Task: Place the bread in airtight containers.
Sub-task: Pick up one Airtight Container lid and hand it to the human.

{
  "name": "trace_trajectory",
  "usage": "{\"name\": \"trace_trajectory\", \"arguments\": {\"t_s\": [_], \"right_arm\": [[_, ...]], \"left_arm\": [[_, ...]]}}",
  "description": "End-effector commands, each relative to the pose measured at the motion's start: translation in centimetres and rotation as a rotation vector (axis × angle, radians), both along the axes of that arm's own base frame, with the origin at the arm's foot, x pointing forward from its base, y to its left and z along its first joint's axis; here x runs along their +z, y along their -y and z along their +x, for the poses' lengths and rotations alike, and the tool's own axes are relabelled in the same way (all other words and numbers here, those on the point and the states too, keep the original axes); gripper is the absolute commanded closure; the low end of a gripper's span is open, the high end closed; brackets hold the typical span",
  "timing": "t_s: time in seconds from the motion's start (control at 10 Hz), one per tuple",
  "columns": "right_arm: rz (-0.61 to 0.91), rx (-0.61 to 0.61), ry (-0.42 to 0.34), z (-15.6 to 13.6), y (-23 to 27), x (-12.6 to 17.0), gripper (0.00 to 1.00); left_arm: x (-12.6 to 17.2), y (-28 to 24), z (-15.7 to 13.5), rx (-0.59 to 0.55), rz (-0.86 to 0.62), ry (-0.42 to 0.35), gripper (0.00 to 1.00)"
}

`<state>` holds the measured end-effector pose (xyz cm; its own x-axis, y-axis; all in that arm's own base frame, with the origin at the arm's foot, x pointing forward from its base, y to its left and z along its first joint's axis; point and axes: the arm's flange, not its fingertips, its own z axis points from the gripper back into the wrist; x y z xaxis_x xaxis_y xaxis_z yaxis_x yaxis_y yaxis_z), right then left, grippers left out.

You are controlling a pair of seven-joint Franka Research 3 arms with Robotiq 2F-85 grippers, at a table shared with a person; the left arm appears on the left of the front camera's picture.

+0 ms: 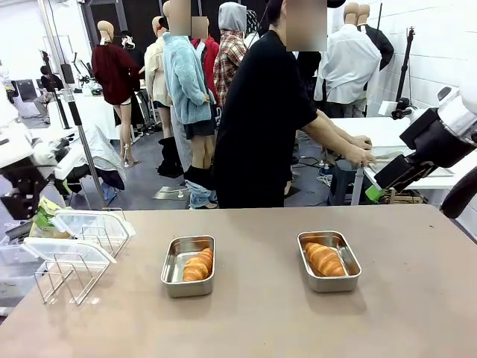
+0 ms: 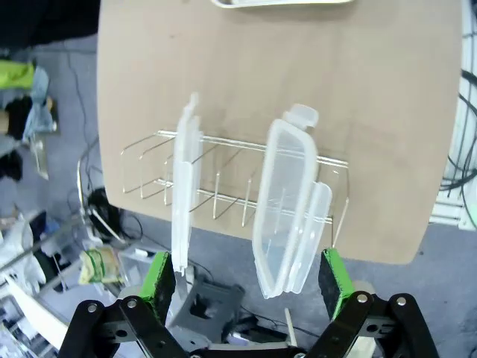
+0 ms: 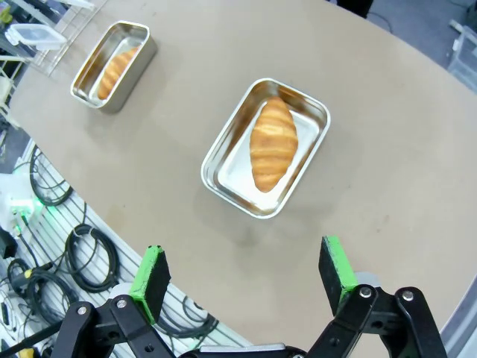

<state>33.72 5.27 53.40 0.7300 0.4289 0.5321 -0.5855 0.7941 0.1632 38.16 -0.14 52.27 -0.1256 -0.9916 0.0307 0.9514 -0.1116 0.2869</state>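
1. By the look of it, your bread step is done. Each roll already lies in its own pan, and neither pan wears a lid. I judge that fitting and snapping on both lids is what is left.
2. Your right gripper (image 3: 243,270) stands wide open with nothing between its green pads. Your left gripper (image 2: 247,283) is spread just as wide and is also empty.
3. From the right fingers, the right pan (image 3: 232,156) sits at 12 o'clock, near but apart, down on the table (image 1: 253,321). The right roll (image 3: 273,143) lies lengthwise inside it, roughly centred.
4. From the left fingers, the two clear lids stand on edge in the wire rack (image 2: 231,143). The edge-on lid (image 2: 182,194) is at 11 o'clock, in line with one pad. The broad lid (image 2: 287,201) is at 1 o'clock, leaning. Neither one touches a pad.
5. Farther out in the right wrist view, the left pan (image 3: 136,78) lies at 10 o'clock, well apart from the fingers. The left roll (image 3: 118,67) is inside it, and the rack is just beyond.
6. Across the table at 12 o'clock, a person (image 1: 261,127) stands turned aside, with both hands on another table and away from your pans.
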Motion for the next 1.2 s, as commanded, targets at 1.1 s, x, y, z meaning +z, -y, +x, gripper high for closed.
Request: {"name": "trace_trajectory", "arguments": {"t_s": [1.1], "right_arm": [[0.011, 0.003, -0.005, 0.0, -0.1, -0.1, 0.00]], "left_arm": [[-4.8, -1.6, 0.8, -0.120, 0.039, -0.140, 0.00]]}}
